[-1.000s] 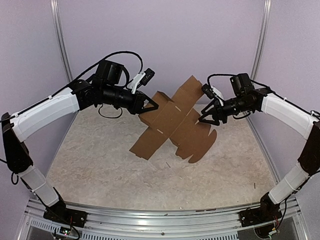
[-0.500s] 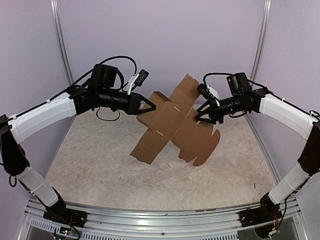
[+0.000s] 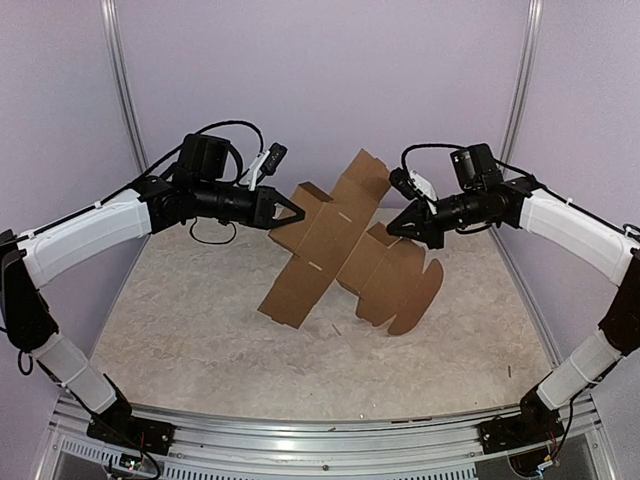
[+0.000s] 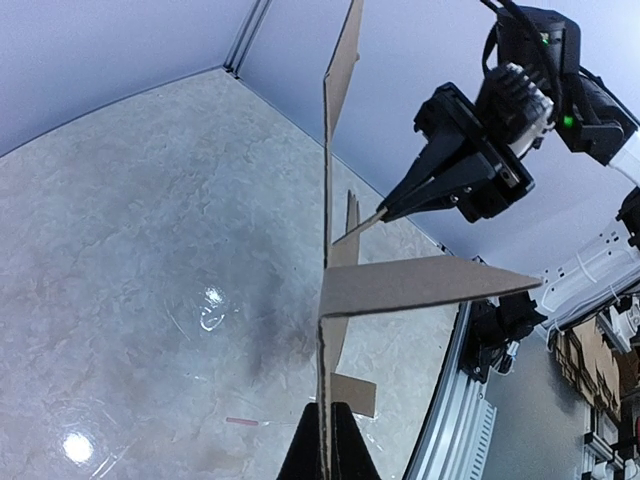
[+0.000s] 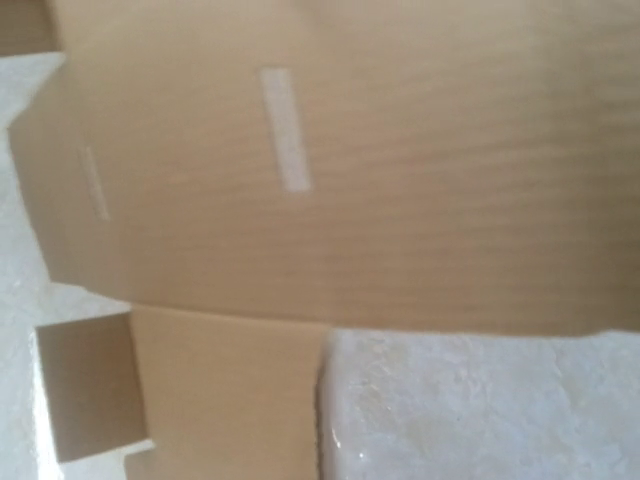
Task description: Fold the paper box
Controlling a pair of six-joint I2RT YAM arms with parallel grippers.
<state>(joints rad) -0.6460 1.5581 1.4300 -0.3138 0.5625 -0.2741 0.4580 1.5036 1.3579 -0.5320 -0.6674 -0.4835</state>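
The paper box (image 3: 335,240), a flat, matte brown cardboard cross with rounded tabs, hangs tilted above the speckled bench (image 3: 200,320). The left gripper (image 3: 298,214) and right gripper (image 3: 392,228) each pinch one edge, closed tight on it.

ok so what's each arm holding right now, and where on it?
Both hold the unfolded paper box in the air: left gripper and right gripper each pinch a flap edge on their own side.

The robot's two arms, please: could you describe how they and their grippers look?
Both the left arm and right arm have smooth white shells with black joints and black wrist modules. The left gripper and right gripper are black, tapering to points. Black cables loop over each wrist.
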